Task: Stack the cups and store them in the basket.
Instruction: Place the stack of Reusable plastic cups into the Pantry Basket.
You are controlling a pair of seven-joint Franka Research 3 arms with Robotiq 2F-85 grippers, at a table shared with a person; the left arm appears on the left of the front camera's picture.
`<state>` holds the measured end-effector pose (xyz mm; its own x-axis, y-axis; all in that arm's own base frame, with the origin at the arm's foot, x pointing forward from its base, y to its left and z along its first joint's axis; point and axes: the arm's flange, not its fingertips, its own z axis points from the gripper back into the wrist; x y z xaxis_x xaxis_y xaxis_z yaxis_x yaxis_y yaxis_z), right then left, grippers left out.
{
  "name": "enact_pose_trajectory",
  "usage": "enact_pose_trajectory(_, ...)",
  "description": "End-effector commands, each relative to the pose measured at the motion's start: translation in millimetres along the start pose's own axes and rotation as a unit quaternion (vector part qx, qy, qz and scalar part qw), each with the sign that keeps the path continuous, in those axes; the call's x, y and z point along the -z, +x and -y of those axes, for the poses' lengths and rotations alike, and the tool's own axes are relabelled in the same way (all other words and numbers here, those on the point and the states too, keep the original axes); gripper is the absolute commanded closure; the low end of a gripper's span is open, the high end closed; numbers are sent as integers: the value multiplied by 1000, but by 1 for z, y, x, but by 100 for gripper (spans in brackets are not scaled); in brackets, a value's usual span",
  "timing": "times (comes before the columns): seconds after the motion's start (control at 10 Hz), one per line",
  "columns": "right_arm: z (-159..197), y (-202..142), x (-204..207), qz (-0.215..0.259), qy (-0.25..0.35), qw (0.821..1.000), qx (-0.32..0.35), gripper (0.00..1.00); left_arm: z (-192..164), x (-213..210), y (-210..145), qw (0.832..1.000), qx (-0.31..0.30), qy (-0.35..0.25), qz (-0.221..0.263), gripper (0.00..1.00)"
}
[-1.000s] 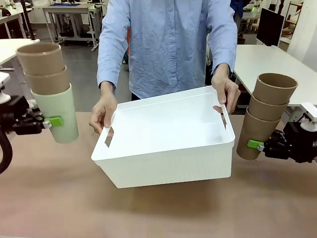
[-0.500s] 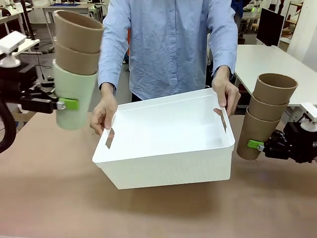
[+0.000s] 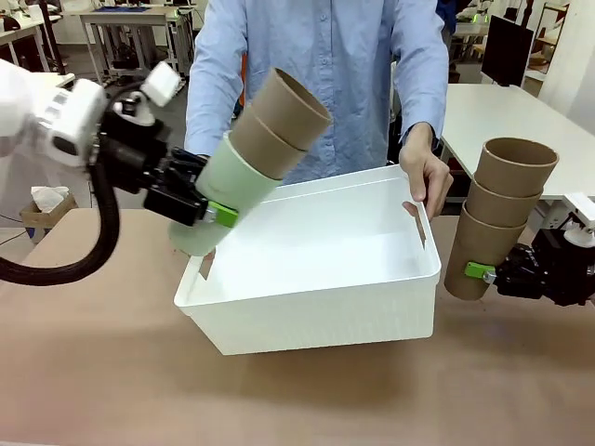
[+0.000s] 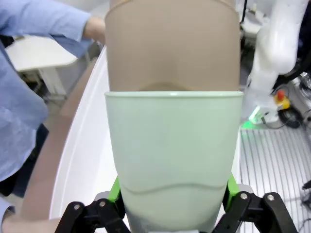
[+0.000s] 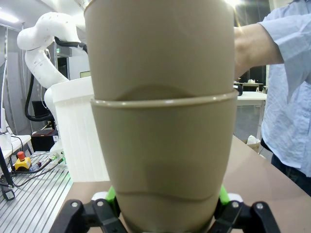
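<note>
our left gripper (image 3: 206, 221) pinches the mint-bottomed stack (image 3: 246, 163), tilted over the left end of the basket (image 3: 316, 316); right gripper (image 3: 472, 272) clamps the brown stack (image 3: 497, 218) just beside it. next we'd lower the mint one in.

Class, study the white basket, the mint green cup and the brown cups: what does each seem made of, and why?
Basket: likely moulded plastic, white, slightly glossy; thin rolled rim, cut slot handles, finely ribbed wall.
Mint green cup: smooth, matte, even colour; probably plastic, perhaps coated paper.
Brown cups: matte tan like cardboard, no seam visible; paper or plastic, unclear.
</note>
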<state>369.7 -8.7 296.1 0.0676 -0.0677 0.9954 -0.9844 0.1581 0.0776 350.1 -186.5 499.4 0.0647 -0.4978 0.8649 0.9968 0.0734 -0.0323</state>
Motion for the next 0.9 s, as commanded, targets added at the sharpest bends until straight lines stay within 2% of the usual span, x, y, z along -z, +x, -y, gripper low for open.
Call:
enact_pose_trajectory(0.0,0,5,1,0,1,1000,-8,16,-15,31,24,998,-8,3,-62,13)
enact_pose_trajectory(0.4,0,5,1,0,1,1000,-8,16,-36,85,11,989,-24,10,-147,13)
enact_pose_trajectory(0.8,0,5,1,0,1,1000,-8,16,-40,134,-4,977,-24,3,-213,13)
